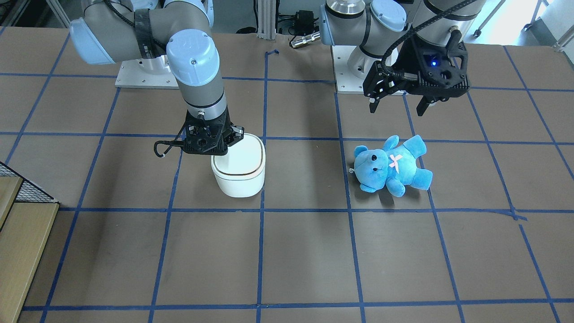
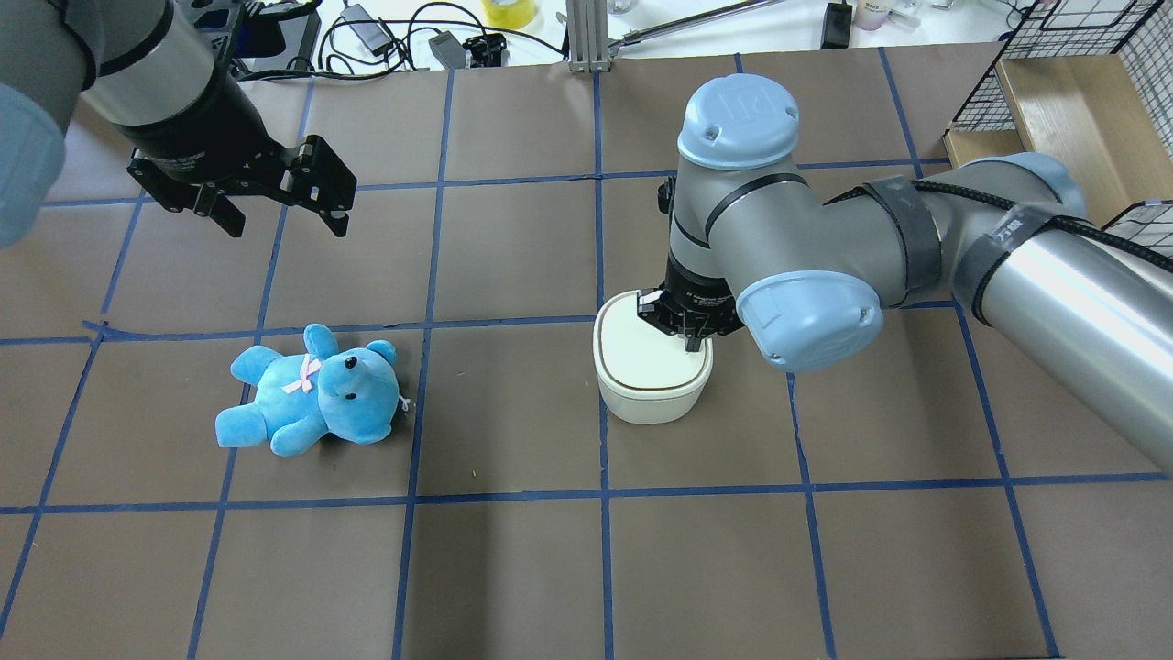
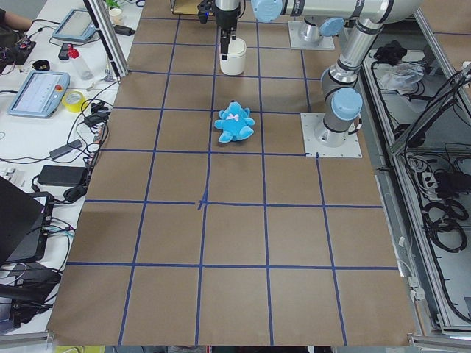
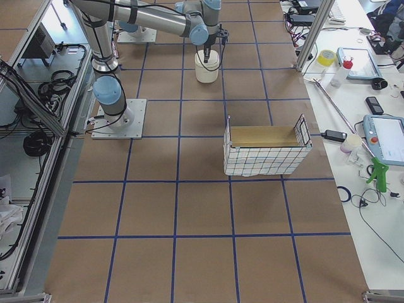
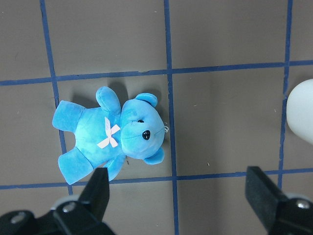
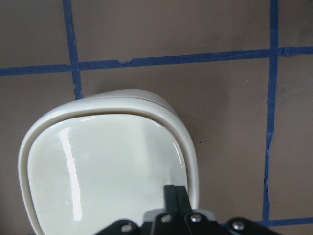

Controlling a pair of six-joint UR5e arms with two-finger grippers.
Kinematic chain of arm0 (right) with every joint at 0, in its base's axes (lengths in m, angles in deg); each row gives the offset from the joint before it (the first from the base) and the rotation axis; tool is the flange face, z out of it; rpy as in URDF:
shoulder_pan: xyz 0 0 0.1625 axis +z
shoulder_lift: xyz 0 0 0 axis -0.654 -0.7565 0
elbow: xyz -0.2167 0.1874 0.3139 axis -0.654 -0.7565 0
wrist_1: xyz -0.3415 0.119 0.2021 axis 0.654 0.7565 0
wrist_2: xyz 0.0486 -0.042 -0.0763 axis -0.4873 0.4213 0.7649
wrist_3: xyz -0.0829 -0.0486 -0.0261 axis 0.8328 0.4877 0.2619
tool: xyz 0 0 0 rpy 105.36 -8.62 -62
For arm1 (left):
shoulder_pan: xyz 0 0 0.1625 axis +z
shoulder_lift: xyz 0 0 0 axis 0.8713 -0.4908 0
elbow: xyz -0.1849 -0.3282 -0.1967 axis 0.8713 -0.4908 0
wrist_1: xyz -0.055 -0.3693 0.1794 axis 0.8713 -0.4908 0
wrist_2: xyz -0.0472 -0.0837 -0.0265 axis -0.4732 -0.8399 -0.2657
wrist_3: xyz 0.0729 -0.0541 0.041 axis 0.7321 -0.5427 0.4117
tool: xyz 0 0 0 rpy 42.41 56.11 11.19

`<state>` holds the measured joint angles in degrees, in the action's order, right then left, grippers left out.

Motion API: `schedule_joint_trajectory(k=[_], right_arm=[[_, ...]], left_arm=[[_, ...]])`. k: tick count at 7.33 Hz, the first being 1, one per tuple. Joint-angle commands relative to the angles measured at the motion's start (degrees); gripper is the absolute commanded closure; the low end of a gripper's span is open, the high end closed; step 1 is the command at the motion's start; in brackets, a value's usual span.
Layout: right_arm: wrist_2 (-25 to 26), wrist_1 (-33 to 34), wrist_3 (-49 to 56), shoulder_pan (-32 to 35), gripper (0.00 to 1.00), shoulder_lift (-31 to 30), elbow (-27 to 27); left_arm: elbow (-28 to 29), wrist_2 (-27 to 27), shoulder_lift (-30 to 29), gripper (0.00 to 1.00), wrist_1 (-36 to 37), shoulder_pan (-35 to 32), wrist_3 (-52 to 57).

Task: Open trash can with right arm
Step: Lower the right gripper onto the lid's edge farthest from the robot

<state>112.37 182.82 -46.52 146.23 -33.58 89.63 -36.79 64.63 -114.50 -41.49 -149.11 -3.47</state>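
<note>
Right pincer [image 6: 175,192], tips together, sits at the lid edge of the trash can [image 6: 107,161]. Press off-centre there and the light can could tip or skid.

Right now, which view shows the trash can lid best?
Right wrist-mounted: the trash can lid shows large, seam visible. Overhead and front-facing show it partly under the right gripper; side views show it tiny; left wrist only the can's edge.
</note>
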Motion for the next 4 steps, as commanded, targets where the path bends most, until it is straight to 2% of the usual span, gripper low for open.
schedule_joint_trajectory(k=[1,2,3,4], right_arm=[[-0.1,0.2,0.0,0.2,1.00,0.2,0.4],[0.0,0.3,-0.2,0.2,1.00,0.4,0.3],[-0.1,0.3,-0.7,0.3,0.17,-0.6,-1.0],[0.0,-0.9,-0.7,0.3,0.00,-4.2,-3.6]], left_arm=[[0.0,0.0,0.0,0.00,0.0,0.0,0.0],[0.0,0.0,0.0,0.00,0.0,0.0,0.0],[0.0,0.0,0.0,0.00,0.0,0.0,0.0],[0.0,0.0,0.0,0.00,0.0,0.0,0.0]])
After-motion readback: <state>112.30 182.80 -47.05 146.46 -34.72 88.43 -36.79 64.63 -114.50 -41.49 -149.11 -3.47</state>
